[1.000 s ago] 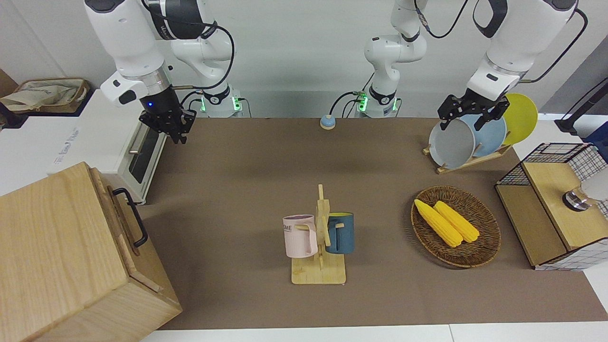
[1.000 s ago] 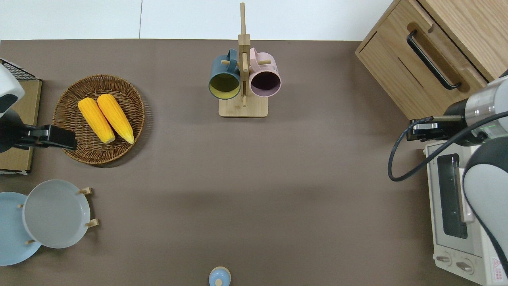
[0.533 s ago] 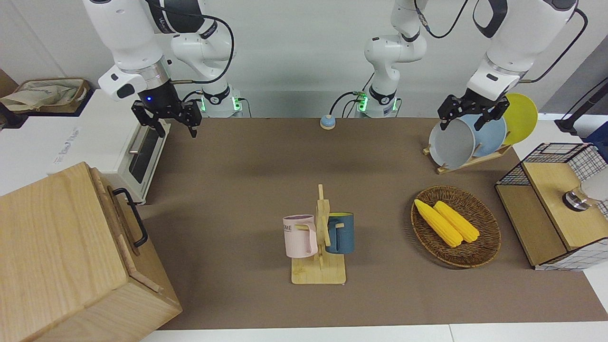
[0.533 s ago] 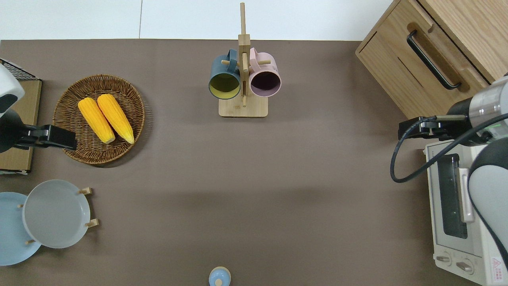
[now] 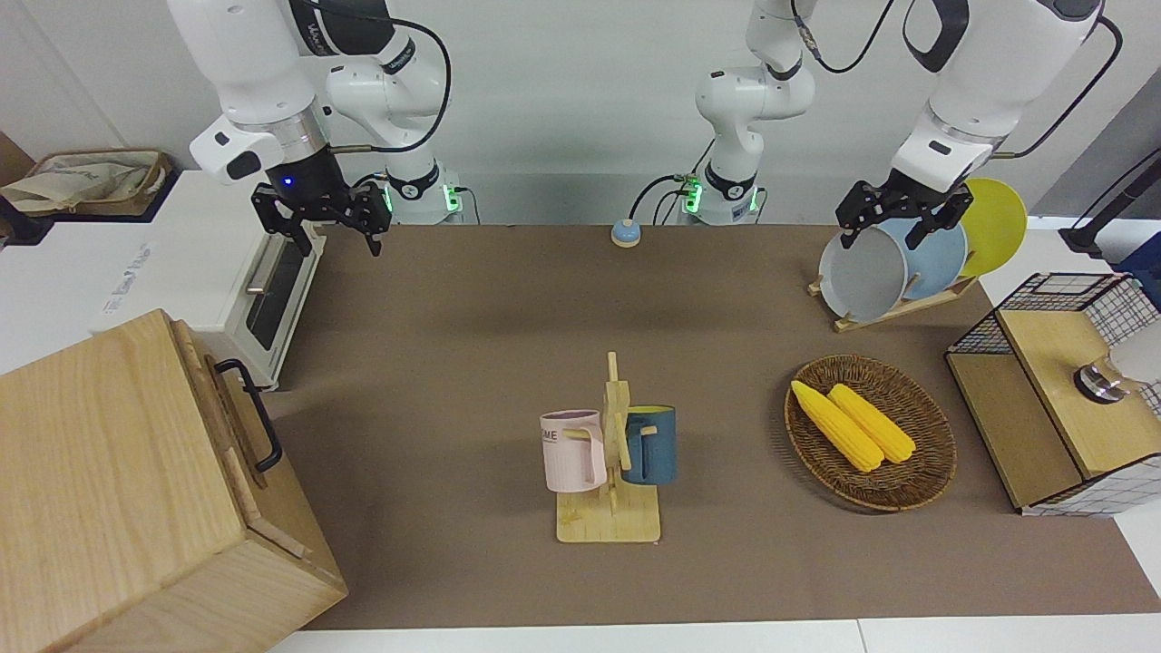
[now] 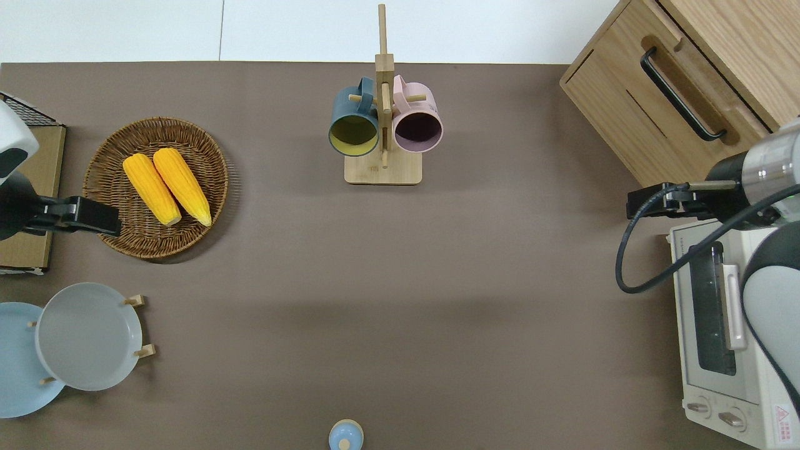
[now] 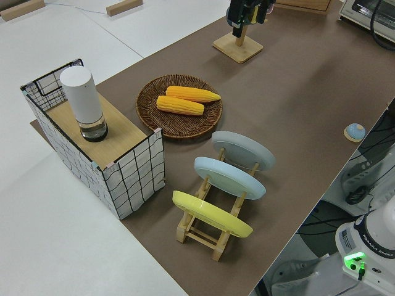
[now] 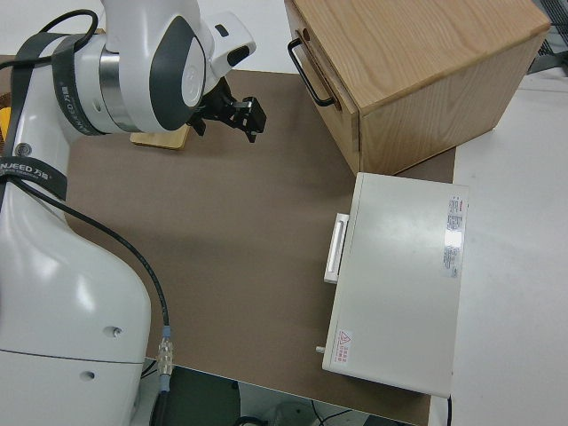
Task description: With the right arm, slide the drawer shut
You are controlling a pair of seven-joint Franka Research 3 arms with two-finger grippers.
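The drawer (image 5: 229,426) is in the big pale wooden box (image 5: 100,490) at the right arm's end of the table, farther from the robots than the oven. Its front with the black loop handle (image 6: 680,94) stands about flush with the box; it also shows in the right side view (image 8: 328,84). My right gripper (image 5: 337,245) is open and empty, up in the air. In the overhead view (image 6: 639,204) it is over the mat between the box and the oven, touching neither. The right side view (image 8: 226,126) shows it too. The left arm is parked.
A white oven (image 6: 712,312) stands nearer to the robots than the box. A mug rack (image 5: 609,453) with two mugs is mid-table. A basket (image 5: 925,472) with corn, a plate rack (image 5: 898,263) and a wire-mesh box (image 5: 1061,390) are toward the left arm's end.
My right gripper has turned at the wrist, risen a little and drifted slightly toward mid-table. The drawer and the left arm have not moved.
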